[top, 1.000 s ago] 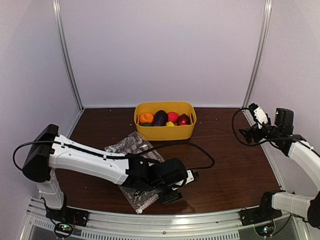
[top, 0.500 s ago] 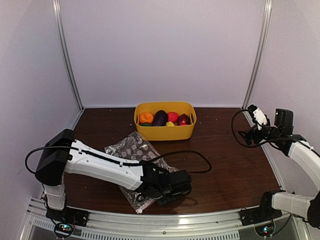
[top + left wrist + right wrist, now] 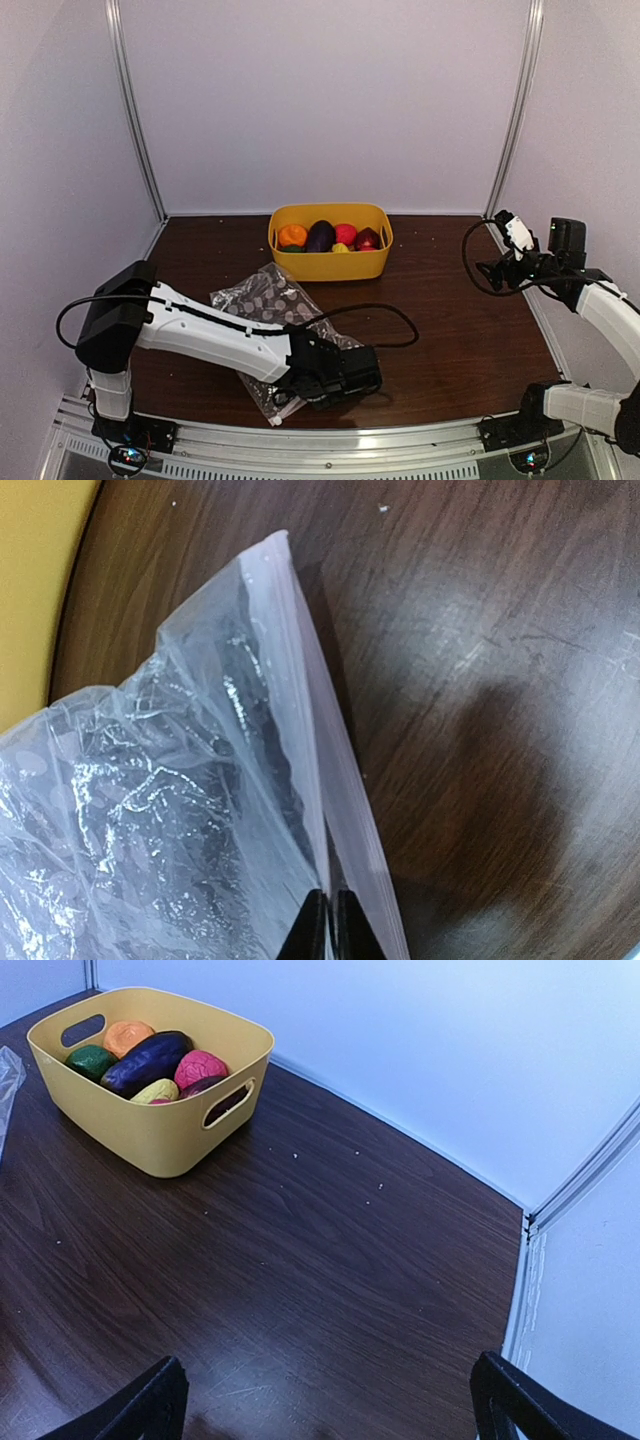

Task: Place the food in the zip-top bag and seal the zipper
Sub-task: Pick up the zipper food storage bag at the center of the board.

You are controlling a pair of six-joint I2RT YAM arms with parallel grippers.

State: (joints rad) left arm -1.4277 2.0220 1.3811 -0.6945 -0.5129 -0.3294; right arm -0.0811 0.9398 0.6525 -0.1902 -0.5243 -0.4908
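Overhead and wrist views of a dark wooden table. The zip-top bag lies flat and crinkled on the left-centre of the table, running diagonally from a far-left corner toward the near edge, apart from the yellow tub beyond it. The left arm reaches low across the near side, and the left gripper sits over the bag's near end. In the left wrist view the left gripper has its two dark fingertips pressed together on the zipper, the pale strip along the bag's edge; a thin sliver of that strip shows between them, and the rest runs away from the tips to a free corner resting on the wood. A white slider tab can be made out at the bag's near corner. The food all sits in the tub at the far centre: orange, dark purple, pink, yellow, green and red pieces, seen more closely in the right wrist view inside the tub. The right gripper is raised at the right side, well away from bag and tub; its jaws stand wide apart around nothing. A black cable loops over the table just right of the bag.
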